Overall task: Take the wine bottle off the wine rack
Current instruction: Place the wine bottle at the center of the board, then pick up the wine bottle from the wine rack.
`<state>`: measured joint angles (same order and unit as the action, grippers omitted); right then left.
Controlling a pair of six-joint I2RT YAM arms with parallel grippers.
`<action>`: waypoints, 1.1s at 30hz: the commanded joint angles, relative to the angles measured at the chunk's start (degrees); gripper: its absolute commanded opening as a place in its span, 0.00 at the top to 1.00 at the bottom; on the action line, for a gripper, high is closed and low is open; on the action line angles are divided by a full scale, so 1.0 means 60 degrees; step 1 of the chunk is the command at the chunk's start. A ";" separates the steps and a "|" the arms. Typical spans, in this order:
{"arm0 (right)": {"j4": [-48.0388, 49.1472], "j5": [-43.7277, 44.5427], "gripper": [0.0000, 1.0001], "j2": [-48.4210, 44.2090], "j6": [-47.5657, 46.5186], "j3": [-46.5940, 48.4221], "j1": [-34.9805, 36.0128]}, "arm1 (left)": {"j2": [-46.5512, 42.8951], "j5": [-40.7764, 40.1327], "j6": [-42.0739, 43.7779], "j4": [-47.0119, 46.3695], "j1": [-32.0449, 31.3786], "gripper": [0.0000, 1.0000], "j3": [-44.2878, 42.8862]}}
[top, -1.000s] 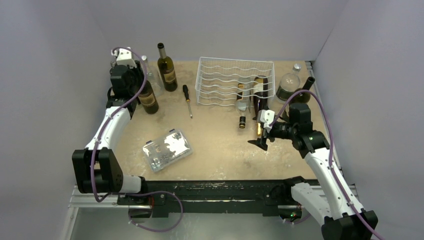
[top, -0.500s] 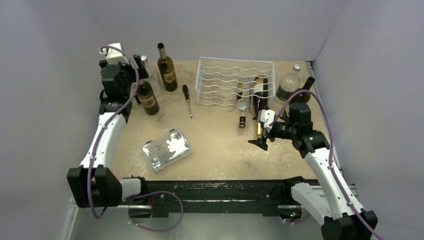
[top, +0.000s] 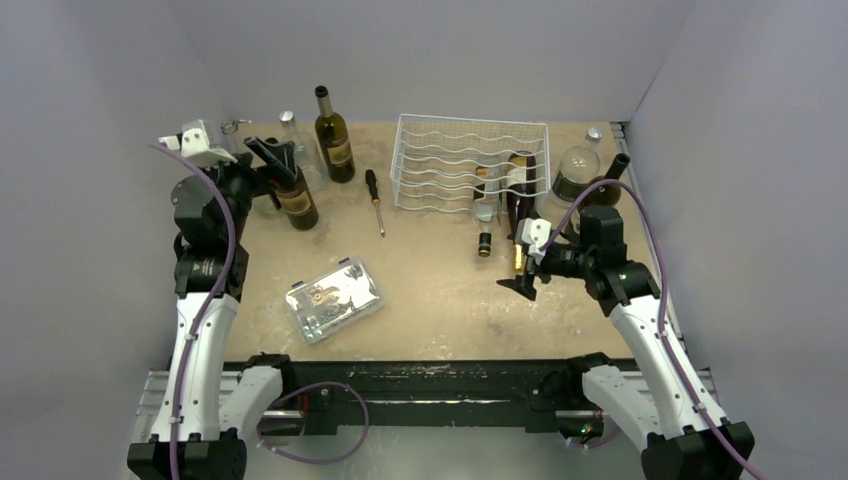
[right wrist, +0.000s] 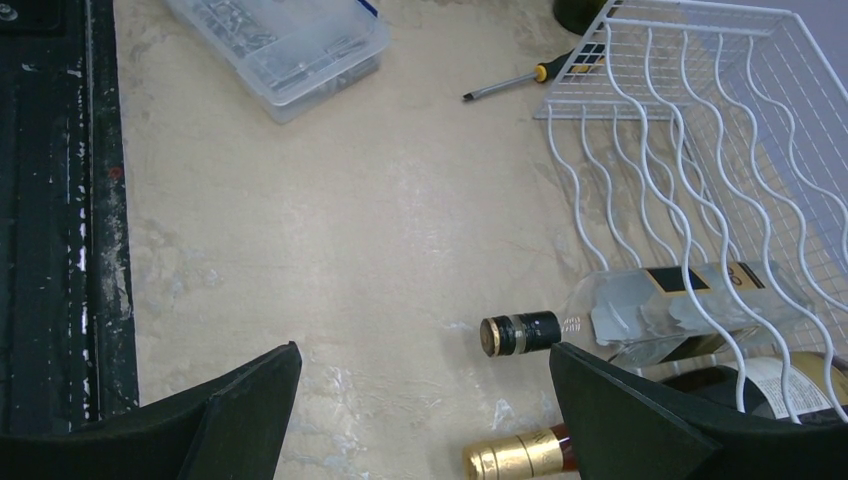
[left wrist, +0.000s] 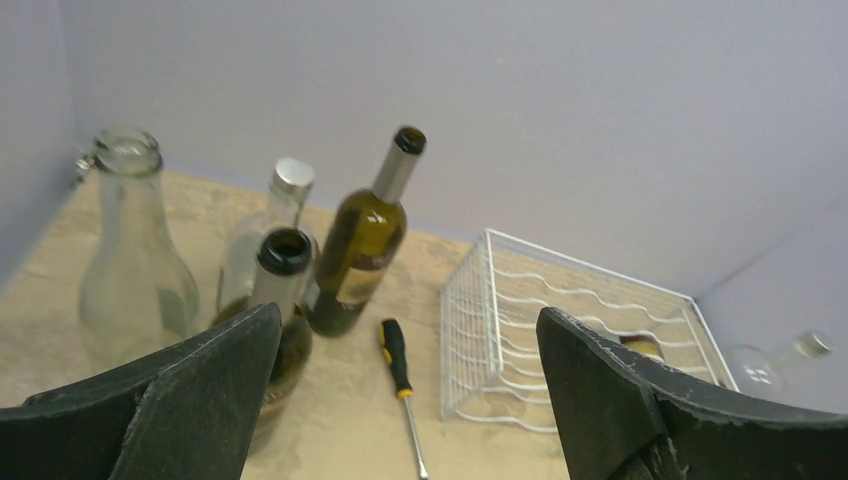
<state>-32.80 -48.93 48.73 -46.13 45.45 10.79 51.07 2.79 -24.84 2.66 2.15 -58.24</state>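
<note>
Wine rack (top: pixel 440 160), white wire, sits on the table ahead of the right gripper (top: pixel 522 272), off toward its right finger. Two bottles lie in the rack's end rows, necks poking out of the near side toward that gripper. The gold-capped wine bottle (right wrist: pixel 512 458), dark glass, has its foil neck just below the gap between the fingers, nearer the right finger. Not gripped; I can't tell if it is touched. Clear bottle (right wrist: pixel 660 308), black cap, lies just beside it, one row further ahead of the gripper.

Right gripper is well above the table, jaws spread wide, nothing between them. Screwdriver (right wrist: pixel 520 80) is well ahead of it, by the rack's far corner. Clear plastic box (right wrist: pixel 280 45) is well ahead too, on the left-finger side.

Left gripper (top: pixel 272 158) is raised, well apart from the rack, jaws wide apart and empty. Just by its left finger (left wrist: pixel 180 400) stands a dark open bottle (left wrist: pixel 283 262). Ahead of that finger stand a green bottle (left wrist: pixel 362 245), a silver-capped clear bottle (left wrist: pixel 290 182) and a clear carafe (left wrist: pixel 130 265), all upright and near each other. In the left wrist view the screwdriver lies ahead between the fingers, and the rack is ahead on the right-finger side.
</note>
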 commanded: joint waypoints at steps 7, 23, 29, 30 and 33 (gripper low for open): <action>-0.0040 -0.0071 0.01 -0.0109 -0.0061 0.0095 -0.0207 | -0.0884 0.2623 -0.2296 0.1563 0.0038 0.00 0.0995; 0.0022 -0.0121 0.01 -0.0197 -0.0034 0.0071 -0.0536 | -0.1759 0.2947 -0.2224 0.2573 -0.2258 0.03 0.1912; 0.0264 -0.0137 0.01 -0.0251 0.0184 0.0009 -0.0664 | -0.1694 0.2474 -0.2540 0.2270 -0.3327 0.03 0.2481; 0.0297 -0.0126 0.01 -0.0262 0.0219 -0.0001 -0.0682 | -0.1655 0.2329 -0.2584 0.2178 -0.3555 0.03 0.2574; 0.0360 -0.0108 0.01 -0.0320 0.0286 -0.0017 -0.0751 | -0.1439 0.1929 -0.2698 0.1963 -0.4194 0.03 0.2727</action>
<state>-32.36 -48.95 48.03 -45.69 45.45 6.96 41.39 18.09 -39.48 17.63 -19.16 -43.00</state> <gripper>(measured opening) 0.987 0.968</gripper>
